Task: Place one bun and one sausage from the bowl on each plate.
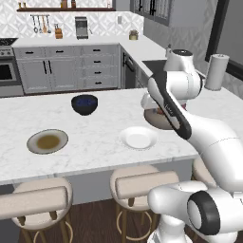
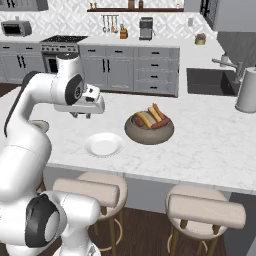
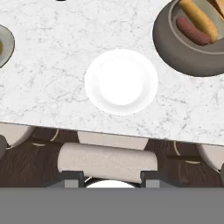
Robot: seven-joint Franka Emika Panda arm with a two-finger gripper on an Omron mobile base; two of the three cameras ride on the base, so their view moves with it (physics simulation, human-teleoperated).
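The brown-tan bowl (image 2: pixel 149 132) stands on the marble island and holds buns (image 3: pixel 199 17) and dark red sausages (image 3: pixel 192 31). Left of it lies the white plate (image 2: pixel 103 144), bare. The grey-rimmed plate (image 1: pixel 47 141) with the olive-brown centre lies further left, also bare. My gripper (image 2: pixel 81 115) hangs open above the counter, above and just in front of the white plate (image 3: pixel 121 82), with nothing between its fingers. In the left base view my arm covers most of the bowl (image 1: pixel 156 121).
A glossy dark blue bowl (image 1: pixel 84 104) sits toward the back of the island. A paper towel roll (image 2: pixel 247 90) stands at the right by the sink (image 2: pixel 210 82). Padded stools (image 1: pixel 137 182) line the island's near edge.
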